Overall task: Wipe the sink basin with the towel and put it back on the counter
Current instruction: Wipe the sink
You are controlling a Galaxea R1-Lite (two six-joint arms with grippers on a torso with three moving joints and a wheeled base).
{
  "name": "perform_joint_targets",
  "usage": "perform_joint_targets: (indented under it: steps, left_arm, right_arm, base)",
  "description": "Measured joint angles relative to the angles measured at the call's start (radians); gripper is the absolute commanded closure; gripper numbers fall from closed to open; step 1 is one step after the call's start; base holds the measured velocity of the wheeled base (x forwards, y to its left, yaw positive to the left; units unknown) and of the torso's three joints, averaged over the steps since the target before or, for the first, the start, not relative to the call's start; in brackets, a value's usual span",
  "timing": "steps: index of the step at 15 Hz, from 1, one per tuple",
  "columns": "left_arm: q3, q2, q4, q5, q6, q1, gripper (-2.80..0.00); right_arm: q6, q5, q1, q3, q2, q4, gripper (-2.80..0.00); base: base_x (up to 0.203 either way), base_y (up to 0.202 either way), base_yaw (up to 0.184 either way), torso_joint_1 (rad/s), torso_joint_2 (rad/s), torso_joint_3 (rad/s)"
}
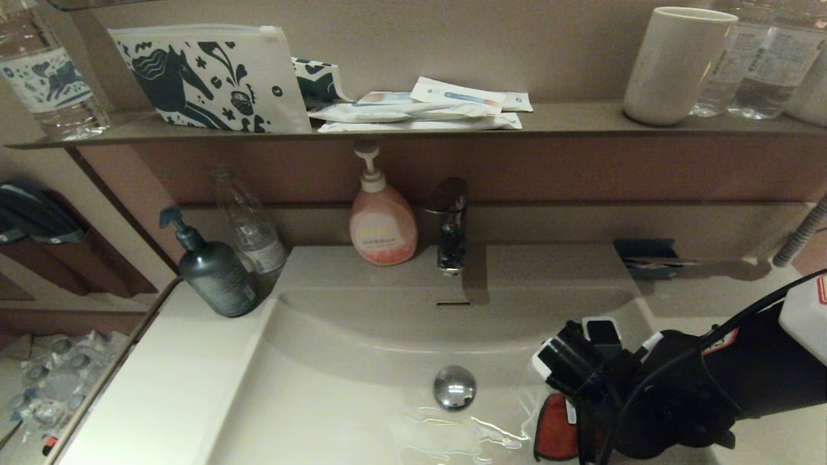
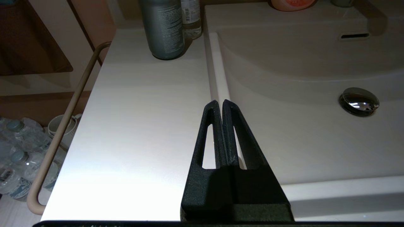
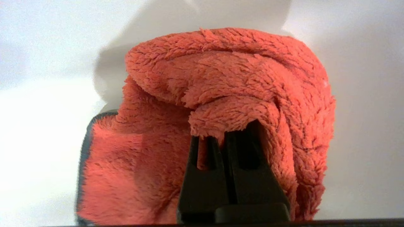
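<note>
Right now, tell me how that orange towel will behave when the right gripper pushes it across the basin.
Probably floppy: the towel is bunched in soft folds around the right gripper, so it should drag and crumple rather than slide flat. Its fluffy pile looks likely to soak up the water streaks by the drain plug. It seems light, unlikely to resist.

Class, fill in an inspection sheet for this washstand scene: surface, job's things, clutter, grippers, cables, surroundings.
Surface: the counter beside the sink basin is bare except for two bottles at the back.
Job's things: the towel is bunched in the basin, right of the drain plug.
Clutter: grey pump bottle, pink soap dispenser.
Grippers: right gripper shut on the towel; left gripper shut, empty, over the counter edge.
Cables: black cable along the right arm.
Surroundings: shelf holding a cup.
</note>
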Motion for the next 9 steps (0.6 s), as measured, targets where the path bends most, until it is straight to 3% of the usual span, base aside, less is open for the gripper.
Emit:
perform_joint_targets:
  steps: [3,6,9]
  left_arm:
    - [0.000,0.000,0.000,0.000,0.000,0.000,0.00]
    - [0.000,0.000,0.000,0.000,0.000,0.000,0.00]
    - [0.000,0.000,0.000,0.000,0.000,0.000,0.00]
  right_arm:
    - [0.108,0.086,0.055,0.000,0.019,0.062,0.00]
    - [0.143,0.107,0.113,0.000,0.054,0.068,0.00]
    - [0.181,0.178,0.165,0.000,0.076,0.067,0.00]
  base:
    - [0.000,0.000,0.000,0.000,0.00,0.000]
    - [0.000,0.000,0.000,0.000,0.00,0.000]
    - [0.000,0.000,0.000,0.000,0.00,0.000]
